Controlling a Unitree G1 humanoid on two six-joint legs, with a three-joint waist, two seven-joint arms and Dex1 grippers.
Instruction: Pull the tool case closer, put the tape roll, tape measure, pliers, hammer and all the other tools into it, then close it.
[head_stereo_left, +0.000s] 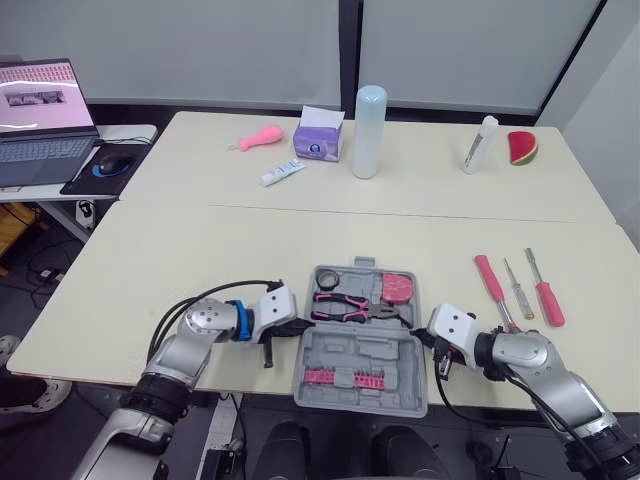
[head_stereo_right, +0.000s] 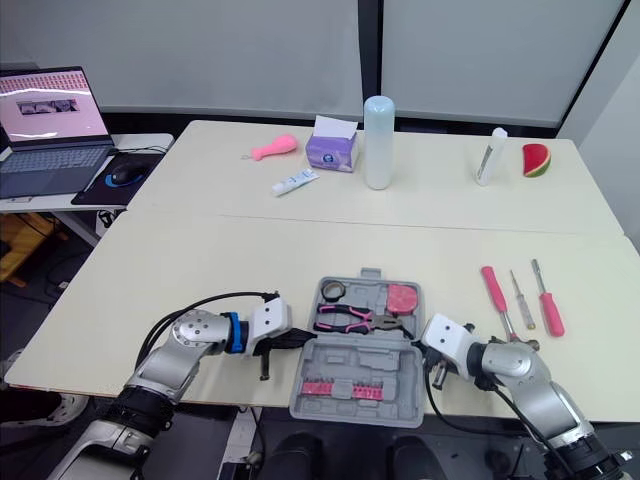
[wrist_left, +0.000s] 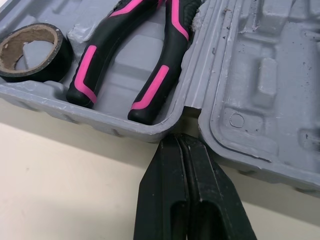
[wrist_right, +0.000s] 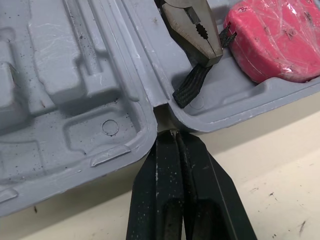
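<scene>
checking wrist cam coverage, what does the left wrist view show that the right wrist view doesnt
Left wrist view, not the right: the black tape roll and the pink-and-black handles of the pliers, both lying in the case.
Right wrist view, not the left: the pliers' metal head and the pink tape measure beside it.
Shared: the open grey tool case, the cream table, and a shut end effector at the hinge line, the left end effector and the right end effector.

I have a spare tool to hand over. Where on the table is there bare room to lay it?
Free: the wide stretch left of the tool case, and the band between the case and the tissue box. Crowded: right of the case, by the hammer and screwdrivers.
</scene>
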